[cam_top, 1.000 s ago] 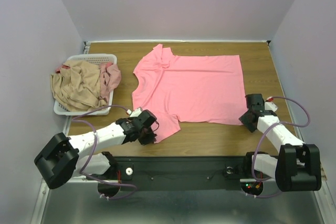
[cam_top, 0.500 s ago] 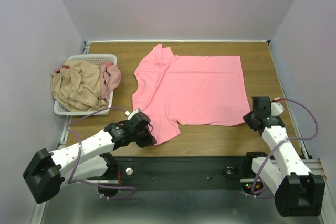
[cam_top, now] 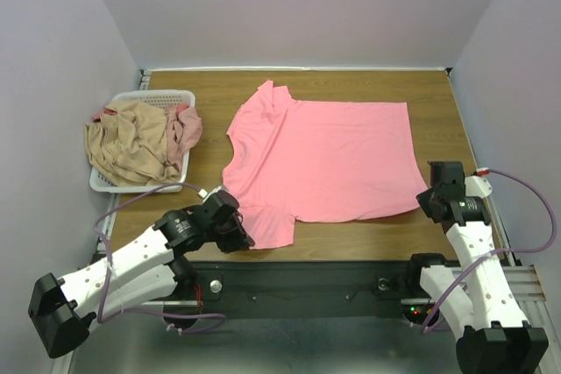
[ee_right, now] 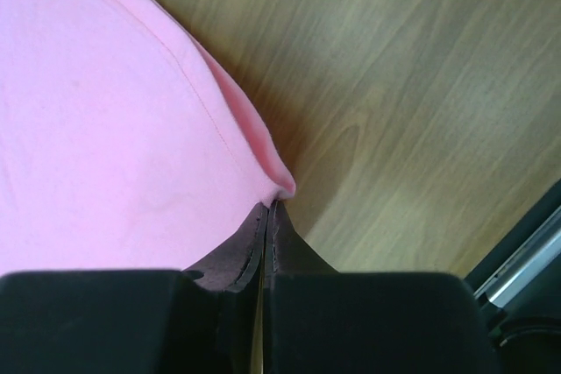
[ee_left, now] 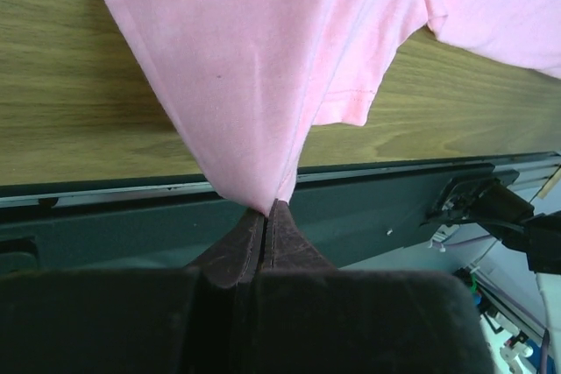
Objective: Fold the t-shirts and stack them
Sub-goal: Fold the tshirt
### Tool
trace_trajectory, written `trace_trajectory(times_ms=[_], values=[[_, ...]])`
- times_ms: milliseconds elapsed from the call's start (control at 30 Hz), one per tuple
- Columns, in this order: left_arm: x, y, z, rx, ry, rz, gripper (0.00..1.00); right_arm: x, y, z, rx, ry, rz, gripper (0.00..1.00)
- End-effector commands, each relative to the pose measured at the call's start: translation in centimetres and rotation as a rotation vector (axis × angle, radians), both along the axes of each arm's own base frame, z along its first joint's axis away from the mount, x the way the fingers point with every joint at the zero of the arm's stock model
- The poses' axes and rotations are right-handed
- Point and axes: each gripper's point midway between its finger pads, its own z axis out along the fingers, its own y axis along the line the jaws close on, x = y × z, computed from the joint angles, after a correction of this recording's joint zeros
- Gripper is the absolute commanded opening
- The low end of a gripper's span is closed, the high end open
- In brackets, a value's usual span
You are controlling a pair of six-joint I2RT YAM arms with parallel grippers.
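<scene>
My L gripper (ee_left: 267, 213) & R gripper (ee_right: 267, 209) each pinch the salmon-pink tee (cam_top: 324, 159); it's flat, unfolded. Tan tee (cam_top: 130, 142), dusty-pink tee (cam_top: 183, 129) wait in basket (cam_top: 162, 94), 10 o'clock.

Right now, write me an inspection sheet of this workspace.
Surface: brown wood-grain tabletop.
Job's things: salmon-pink cloth t-shirt spread flat mid-table; tan-beige shirt and dusty pink shirt heaped in a white slatted plastic basket, far left.
Clutter: nothing seen beyond the basket.
Grippers: left gripper shut on the t-shirt's near-left corner; right gripper shut on its near-right hem corner.
Cables: purple cables looping beside both arms.
Surroundings: pale walls on three sides; black rail along the near edge.
</scene>
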Motion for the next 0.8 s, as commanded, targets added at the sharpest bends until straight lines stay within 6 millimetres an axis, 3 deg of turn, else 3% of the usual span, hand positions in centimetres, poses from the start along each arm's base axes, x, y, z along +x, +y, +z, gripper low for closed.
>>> trace_trajectory(times_ms=[0, 100, 233, 300, 433, 467, 667, 733, 767], values=[[-0.1, -1.0, 1.4, -0.045, -0.006, -0.027, 0.0, -0.4, -0.4, 0.5, -0.007, 0.011, -0.031, 0.01], [1.0, -1.7, 2.5, -0.075, -0.058, -0.019, 0.0, -0.2, -0.4, 0.4, -0.009, 0.012, -0.03, 0.01], [3.0, -4.1, 4.5, -0.112, -0.125, -0.063, 0.0, 0.6, 0.1, -0.3, 0.0, 0.027, 0.016, 0.0], [3.8, -4.6, 4.6, -0.084, -0.145, -0.089, 0.0, 1.0, 0.3, -0.6, 0.003, 0.04, 0.036, 0.0], [6.7, -5.4, 4.8, 0.026, -0.17, -0.104, 0.0, 2.2, -0.3, 0.1, -0.042, 0.034, 0.053, 0.0], [8.0, -5.9, 6.2, 0.017, -0.204, -0.089, 0.0, 2.3, -0.4, 0.2, -0.052, 0.039, 0.054, 0.0], [12.8, -5.4, 7.6, 0.037, -0.262, -0.05, 0.0, 5.0, -1.4, 1.7, -0.115, 0.033, 0.054, 0.01], [14.3, -4.7, 7.4, 0.052, -0.269, -0.037, 0.0, 6.1, -1.4, 1.4, -0.119, 0.051, 0.058, 0.0], [15.1, -4.7, 8.3, 0.047, -0.288, -0.032, 0.0, 6.4, -1.5, 1.2, -0.124, 0.061, 0.06, 0.0]])
